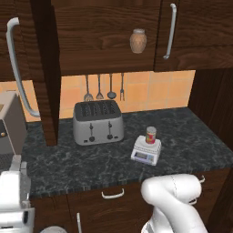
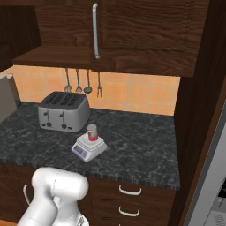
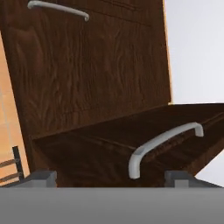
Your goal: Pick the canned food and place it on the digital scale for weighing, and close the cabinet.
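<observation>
The small red canned food [image 1: 151, 134] [image 2: 92, 132] stands upright on the platform of the white digital scale [image 1: 145, 154] [image 2: 88, 148], on the dark counter to the right of the toaster. The cabinet's left door [image 1: 45, 68] stands swung out, edge-on, with its long silver handle [image 1: 18, 68] facing left. In the hand view my gripper [image 3: 110, 178] is open, fingertips [image 3: 41, 177] wide apart with nothing between them. It sits well short of the open door's face [image 3: 109, 153] and that door's bar handle [image 3: 162, 146].
A silver four-slot toaster [image 1: 98, 122] [image 2: 62, 111] stands at the back of the counter [image 1: 191, 132], under hanging utensils [image 1: 104, 88]. A brown ceramic jar [image 1: 138, 41] sits inside the open cabinet. The neighbouring door [image 1: 195, 32] is closed. Drawers [image 2: 130, 190] lie below the counter.
</observation>
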